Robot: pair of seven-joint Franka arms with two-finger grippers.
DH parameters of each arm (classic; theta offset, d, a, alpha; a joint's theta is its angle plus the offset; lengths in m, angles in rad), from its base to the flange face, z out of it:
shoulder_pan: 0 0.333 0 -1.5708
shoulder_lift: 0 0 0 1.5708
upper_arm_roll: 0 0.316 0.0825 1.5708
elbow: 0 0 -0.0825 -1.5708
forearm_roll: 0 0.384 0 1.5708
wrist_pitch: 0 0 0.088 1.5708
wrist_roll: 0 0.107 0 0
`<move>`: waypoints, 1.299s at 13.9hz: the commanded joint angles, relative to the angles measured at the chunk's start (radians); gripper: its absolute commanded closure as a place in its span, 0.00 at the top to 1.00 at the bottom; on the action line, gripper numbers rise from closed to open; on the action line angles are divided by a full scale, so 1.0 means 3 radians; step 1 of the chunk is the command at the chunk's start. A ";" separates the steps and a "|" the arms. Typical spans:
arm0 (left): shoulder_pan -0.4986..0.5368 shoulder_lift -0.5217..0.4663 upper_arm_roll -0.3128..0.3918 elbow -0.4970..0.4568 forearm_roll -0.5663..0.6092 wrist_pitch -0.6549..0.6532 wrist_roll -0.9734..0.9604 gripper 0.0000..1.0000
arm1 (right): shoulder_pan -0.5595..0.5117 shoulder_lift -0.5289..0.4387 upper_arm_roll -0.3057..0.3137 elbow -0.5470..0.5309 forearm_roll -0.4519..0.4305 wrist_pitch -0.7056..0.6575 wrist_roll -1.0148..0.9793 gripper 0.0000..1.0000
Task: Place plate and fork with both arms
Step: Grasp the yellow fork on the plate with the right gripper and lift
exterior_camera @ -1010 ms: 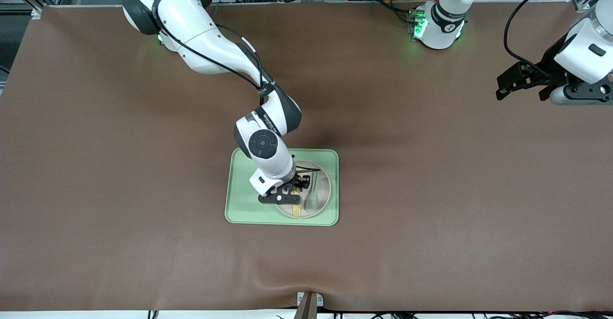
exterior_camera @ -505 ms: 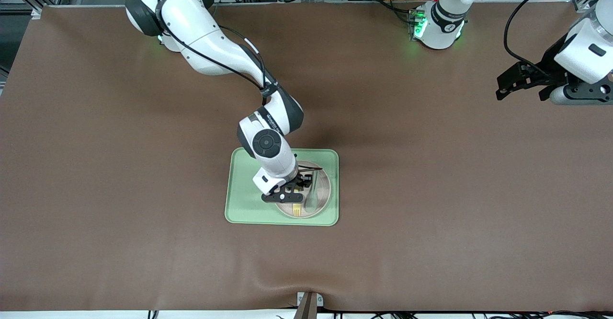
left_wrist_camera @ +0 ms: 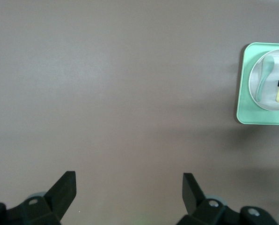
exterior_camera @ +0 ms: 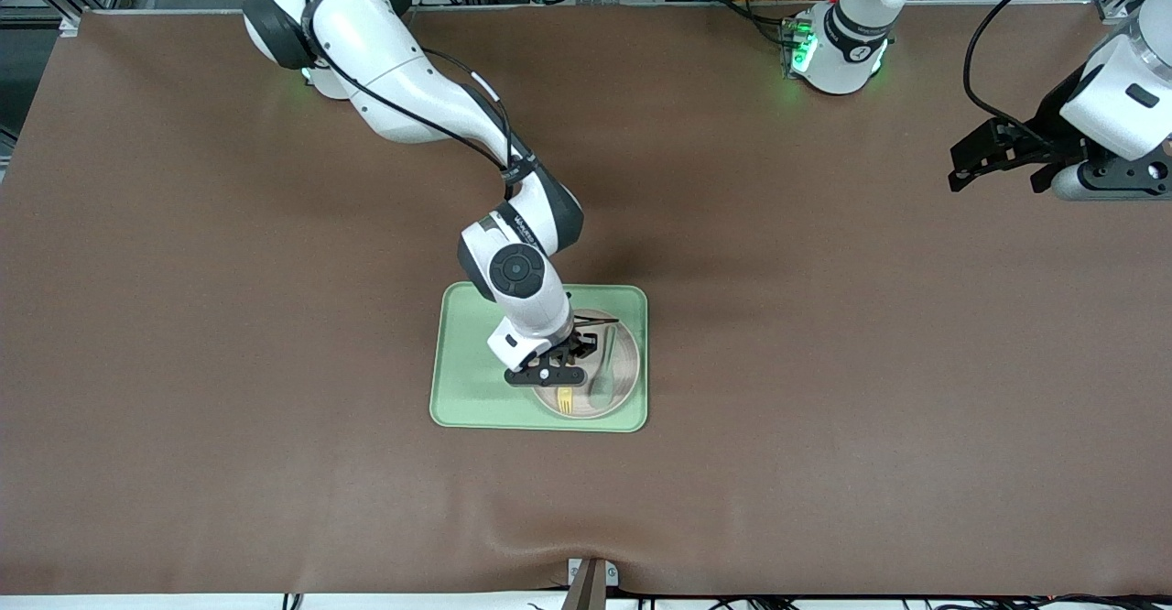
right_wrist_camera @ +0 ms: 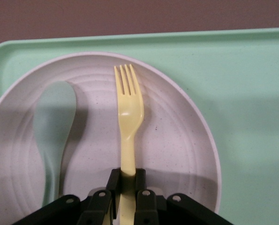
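Right gripper reaching down over round off-white shallow plate, fingers pinching handle of small pale yellow plastic fork. Fork lying on plate beside grey-green spoon, tines pointing toward front camera. Plate sitting on rectangular light green tray, toward the tray's left-arm end, tray resting on brown table. Left gripper waiting over bare table at left arm's end, fingers spread wide, gripping nothing.

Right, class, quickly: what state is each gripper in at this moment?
Left gripper: open, holding nothing, waiting over bare table at its own end.
Right gripper: shut on the fork handle, down on the plate.
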 commanded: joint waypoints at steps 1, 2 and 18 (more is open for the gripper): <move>0.0019 -0.0079 -0.0020 -0.0047 0.0063 -0.0068 -0.0106 1.00 | 0.0021 0.0040 -0.0032 0.0122 -0.0041 -0.0079 0.0038 0.00; 0.0019 -0.0079 -0.0015 -0.0047 0.0063 -0.0099 -0.0107 1.00 | 0.0021 -0.0005 -0.0032 0.0127 -0.0031 -0.0125 0.0048 0.00; 0.0013 -0.0095 -0.0050 -0.0042 0.0247 -0.0038 -0.0076 1.00 | -0.0470 -0.0543 -0.0007 -0.0389 0.0015 -0.0586 -0.0775 0.00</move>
